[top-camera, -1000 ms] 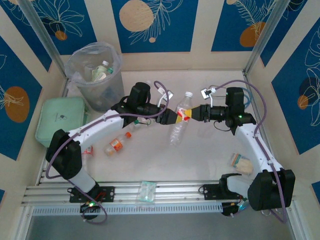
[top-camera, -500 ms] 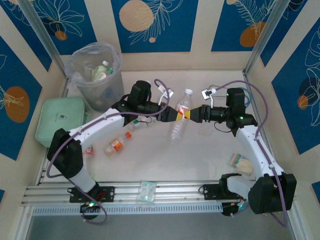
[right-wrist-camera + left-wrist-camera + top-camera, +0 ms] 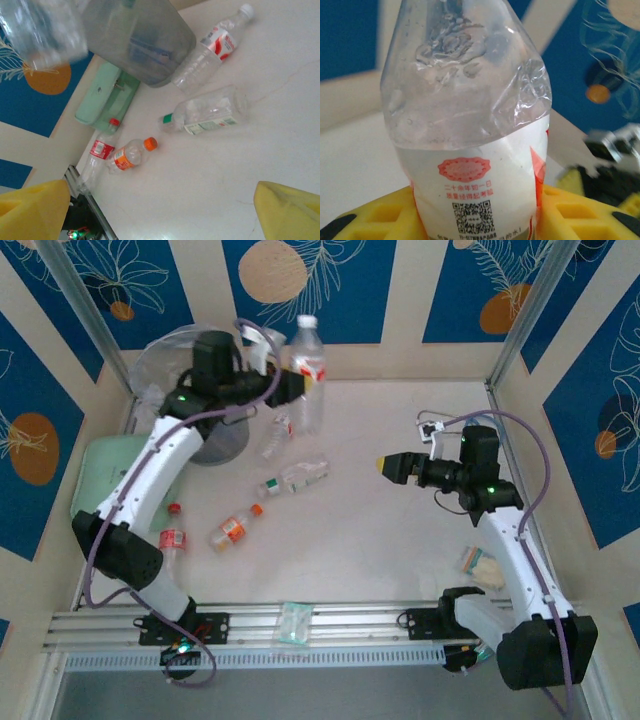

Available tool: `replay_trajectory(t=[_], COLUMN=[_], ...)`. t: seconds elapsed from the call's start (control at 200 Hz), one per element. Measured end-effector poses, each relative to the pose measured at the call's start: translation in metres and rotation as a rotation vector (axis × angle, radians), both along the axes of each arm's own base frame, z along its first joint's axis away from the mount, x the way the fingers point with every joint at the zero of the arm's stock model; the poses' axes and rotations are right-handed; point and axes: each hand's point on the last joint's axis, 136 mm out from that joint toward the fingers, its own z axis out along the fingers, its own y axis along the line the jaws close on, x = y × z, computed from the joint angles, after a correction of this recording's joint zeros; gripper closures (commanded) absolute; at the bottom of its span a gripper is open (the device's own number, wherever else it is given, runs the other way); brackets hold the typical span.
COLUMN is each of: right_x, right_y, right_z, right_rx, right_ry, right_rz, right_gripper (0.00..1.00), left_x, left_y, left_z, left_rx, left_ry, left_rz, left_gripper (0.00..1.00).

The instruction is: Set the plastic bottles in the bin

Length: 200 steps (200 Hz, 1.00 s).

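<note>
- An orange-capped bottle and a red-capped bottle lie nearest, on the left of the table.
- The right gripper is spread wide and holds nothing.
- A green-capped bottle lies mid-table.
- The left gripper clamps an upright red-labelled bottle, held just right of the bin.

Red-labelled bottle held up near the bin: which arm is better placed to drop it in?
Left. The left gripper grips the bottle beside the bin; the right gripper stands open, far off.
</note>
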Motion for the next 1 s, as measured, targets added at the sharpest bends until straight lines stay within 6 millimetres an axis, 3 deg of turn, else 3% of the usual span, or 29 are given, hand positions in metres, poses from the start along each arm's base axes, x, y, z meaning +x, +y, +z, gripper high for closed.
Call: replay_trajectory(t=[0.14, 0.265, 0.36, 0.485, 0.77, 0.905, 1.001], right_x=[0.002, 0.003, 0.003, 0.003, 0.001, 0.000, 0.000], right_y=[0.008, 0.014, 0.016, 0.018, 0.026, 0.029, 0.029], right_z=[-0.010, -0.016, -0.020, -0.024, -0.031, -0.033, -0.033], right_rx=[-0.020, -0.045, -0.063, -0.081, -0.109, -0.120, -0.126], right_ry=[0.029, 0.039, 0.045, 0.054, 0.064, 0.061, 0.058], right_rz=[0.011, 0.017, 0.017, 0.016, 0.026, 0.032, 0.031], right_gripper=[0.06, 0.06, 0.06, 0.06, 0.06, 0.06, 0.06], left_x=[0.044, 0.077, 0.101, 0.128, 0.180, 0.181, 0.178], left_y=[0.073, 0.135, 0.175, 0.218, 0.250, 0.256, 0.261], left_z=[0.030, 0.040, 0.040, 0.021, -0.044, -0.083, -0.099], left_rx=[0.052, 0.117, 0.168, 0.253, 0.562, 0.699, 0.775], left_ry=[-0.118, -0.182, -0.204, -0.200, -0.165, -0.098, -0.068], left_rz=[0.266, 0.482, 0.614, 0.729, 0.743, 0.694, 0.675], left_gripper=[0.68, 0.69, 0.69, 0.68, 0.67, 0.66, 0.63])
